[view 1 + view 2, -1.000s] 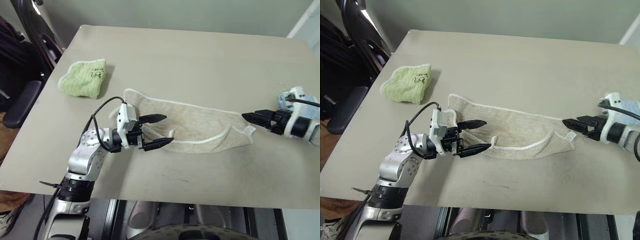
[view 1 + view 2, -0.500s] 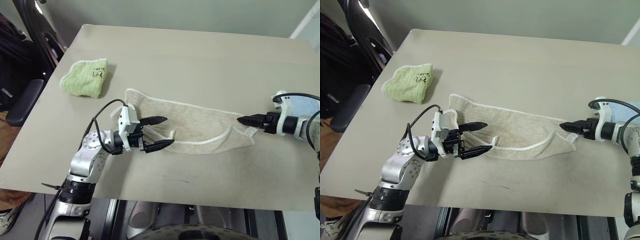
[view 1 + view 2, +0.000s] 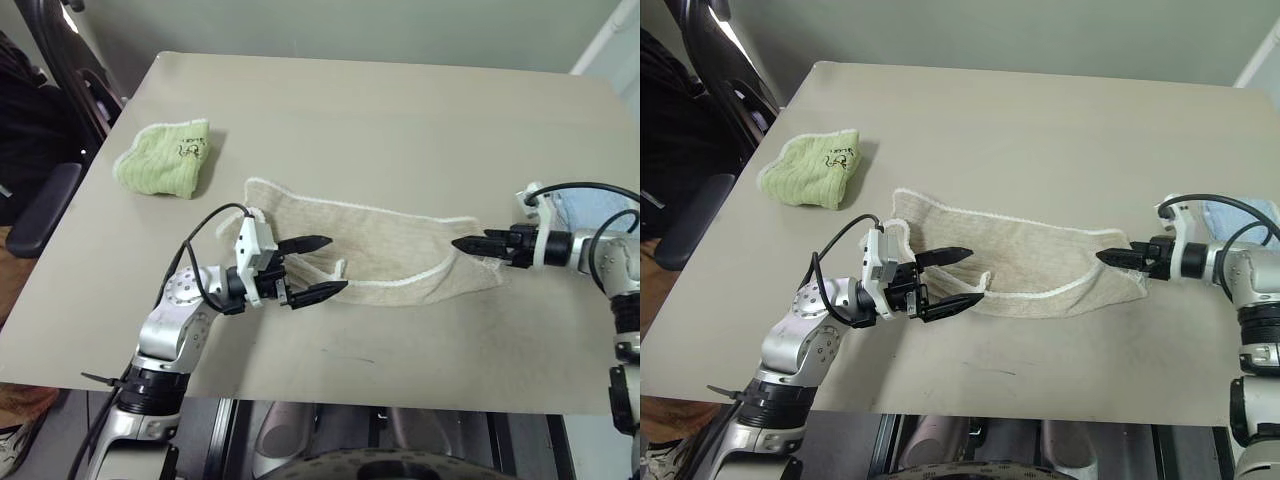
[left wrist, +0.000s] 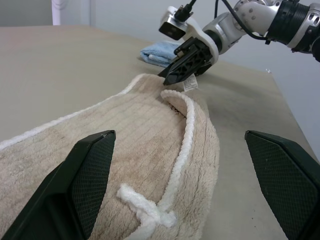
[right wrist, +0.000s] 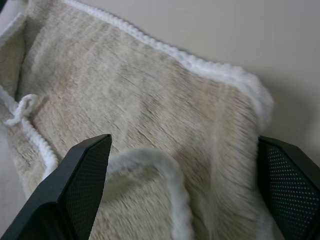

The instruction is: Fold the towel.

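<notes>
Left gripper (image 3: 318,268): jaws apart, empty, over the towel's near left end. Towel (image 3: 385,247): beige strip lying mid-table (image 3: 400,110), near edge partly turned over. Right gripper (image 3: 472,243): fingers spread, nothing held, at the right end. Step, judged: reaching for both ends; next calls for pinching each end. Far: green towel (image 3: 163,158). Containers: none.

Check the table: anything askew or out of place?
Yes. The beige towel lies slanted and unevenly doubled, its near edge curled up in a ridge at its right end. A folded green towel sits at the table's far left.
</notes>
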You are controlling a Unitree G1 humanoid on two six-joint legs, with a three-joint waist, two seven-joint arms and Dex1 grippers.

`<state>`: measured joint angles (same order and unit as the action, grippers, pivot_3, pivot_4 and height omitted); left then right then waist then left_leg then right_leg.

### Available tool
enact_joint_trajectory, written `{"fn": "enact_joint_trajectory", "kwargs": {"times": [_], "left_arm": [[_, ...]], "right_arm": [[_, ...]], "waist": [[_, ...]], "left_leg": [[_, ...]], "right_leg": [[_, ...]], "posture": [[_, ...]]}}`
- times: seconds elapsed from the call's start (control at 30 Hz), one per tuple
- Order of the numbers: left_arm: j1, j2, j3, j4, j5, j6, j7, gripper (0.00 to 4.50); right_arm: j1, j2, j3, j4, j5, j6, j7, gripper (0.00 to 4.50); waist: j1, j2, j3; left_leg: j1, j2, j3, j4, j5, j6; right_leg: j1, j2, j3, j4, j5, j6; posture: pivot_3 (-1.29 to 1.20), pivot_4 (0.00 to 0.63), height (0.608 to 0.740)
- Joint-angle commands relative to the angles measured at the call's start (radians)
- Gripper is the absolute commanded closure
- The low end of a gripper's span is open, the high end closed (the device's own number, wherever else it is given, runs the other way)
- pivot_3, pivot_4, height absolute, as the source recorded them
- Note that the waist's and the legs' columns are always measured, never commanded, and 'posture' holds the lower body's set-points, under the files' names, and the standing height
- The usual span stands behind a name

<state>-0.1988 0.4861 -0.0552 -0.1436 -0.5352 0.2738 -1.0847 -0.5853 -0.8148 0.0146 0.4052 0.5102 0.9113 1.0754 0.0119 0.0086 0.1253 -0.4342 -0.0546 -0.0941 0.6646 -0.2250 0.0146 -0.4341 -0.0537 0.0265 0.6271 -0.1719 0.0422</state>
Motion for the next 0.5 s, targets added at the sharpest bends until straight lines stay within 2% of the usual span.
{"fn": "enact_joint_trajectory", "kwargs": {"times": [0.03,0.27,0.5], "left_arm": [[0.010,0.000,0.017,-0.037,-0.002,-0.026,0.006,0.02],[0.011,-0.002,0.019,-0.020,0.002,-0.044,0.005,0.02],[0.009,-0.007,0.018,0.003,0.008,-0.066,0.001,0.02]], "right_arm": [[-0.051,0.005,-0.026,0.049,-0.027,-0.039,-0.003,0.00],[-0.101,0.017,-0.050,0.100,-0.028,-0.035,0.021,0.00],[-0.069,-0.002,-0.035,-0.002,0.000,0.056,0.093,0.00]], "waist": [[0.000,0.000,0.000],[0.004,0.000,0.000],[0.004,0.000,0.000]], "left_leg": [[0.000,0.000,0.000,0.000,0.000,0.000],[-0.001,0.000,0.000,0.000,0.000,-0.001],[-0.001,0.000,0.000,0.000,-0.002,-0.004]], "right_leg": [[0.000,0.000,0.000,0.000,0.000,0.000],[0.000,0.000,0.000,0.001,0.000,0.000],[-0.001,0.000,0.000,0.000,0.000,-0.001]], "posture": [[0.00,0.150,0.733],[0.00,0.150,0.733],[0.00,0.150,0.733]]}}
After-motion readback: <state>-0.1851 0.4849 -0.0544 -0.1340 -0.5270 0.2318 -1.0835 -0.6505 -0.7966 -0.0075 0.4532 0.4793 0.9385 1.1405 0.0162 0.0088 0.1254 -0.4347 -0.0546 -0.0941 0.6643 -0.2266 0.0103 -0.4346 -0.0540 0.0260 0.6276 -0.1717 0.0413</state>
